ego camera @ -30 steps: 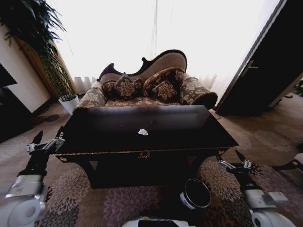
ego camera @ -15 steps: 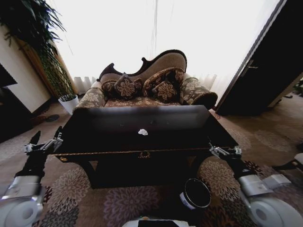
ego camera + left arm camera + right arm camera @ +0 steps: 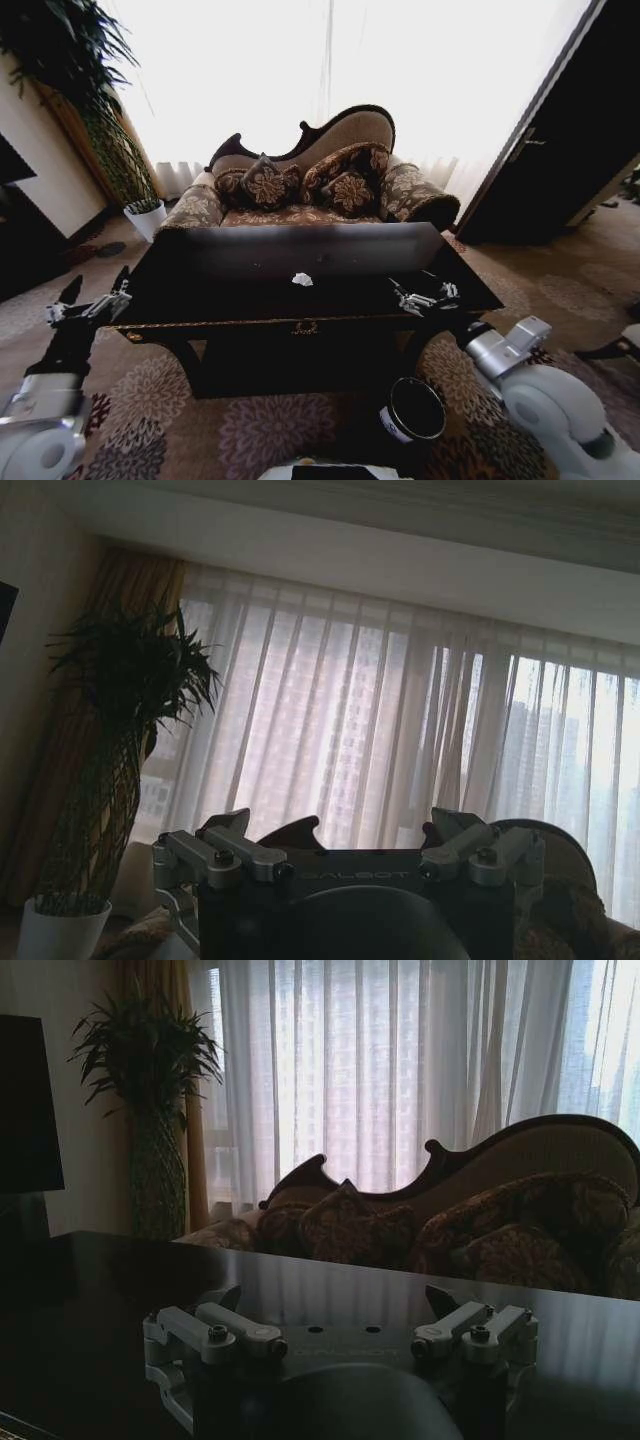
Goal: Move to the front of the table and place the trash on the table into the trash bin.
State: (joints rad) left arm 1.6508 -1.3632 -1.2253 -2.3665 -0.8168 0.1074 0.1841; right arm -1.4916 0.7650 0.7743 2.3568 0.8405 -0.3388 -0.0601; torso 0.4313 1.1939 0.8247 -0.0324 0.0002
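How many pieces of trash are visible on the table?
1: a white paper wad near the middle of the table, left of the right hand. Others may be hidden.

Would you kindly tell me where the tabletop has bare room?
The table is bare left of the paper wad and along the sofa-side edge. The right end is crowded: the open right tool hovers there.

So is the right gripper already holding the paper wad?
No: the right gripper is open above the table, apart from the paper wad.

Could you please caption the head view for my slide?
Right gripper open over the table, paper wad beside it, bin below.
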